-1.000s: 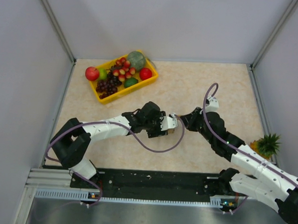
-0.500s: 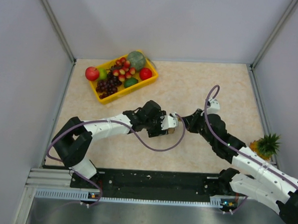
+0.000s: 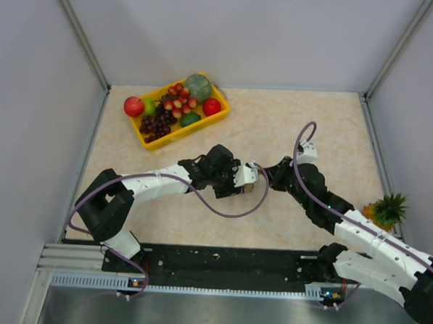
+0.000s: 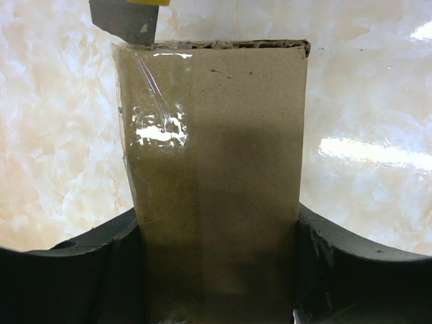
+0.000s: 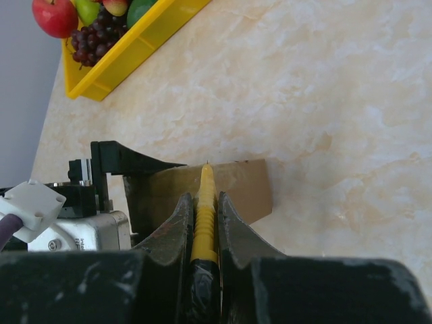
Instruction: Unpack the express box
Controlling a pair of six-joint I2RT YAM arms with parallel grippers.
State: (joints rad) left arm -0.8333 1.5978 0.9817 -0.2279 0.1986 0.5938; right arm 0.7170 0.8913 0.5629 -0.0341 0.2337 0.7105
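The express box is small, brown cardboard with clear tape on it. My left gripper is shut on it, one black finger on each side, and holds it on edge at the middle of the table. My right gripper is shut on a yellow utility knife. The knife tip touches the box's top edge. The grey blade shows at the box's far left corner in the left wrist view. In the top view both grippers meet at the box, left and right.
A yellow tray of fruit stands at the back left, and its corner shows in the right wrist view. A small pineapple lies at the right edge. Grey walls enclose the table on three sides.
My right gripper with the knife has stayed almost in place. The left arm and box have barely moved.
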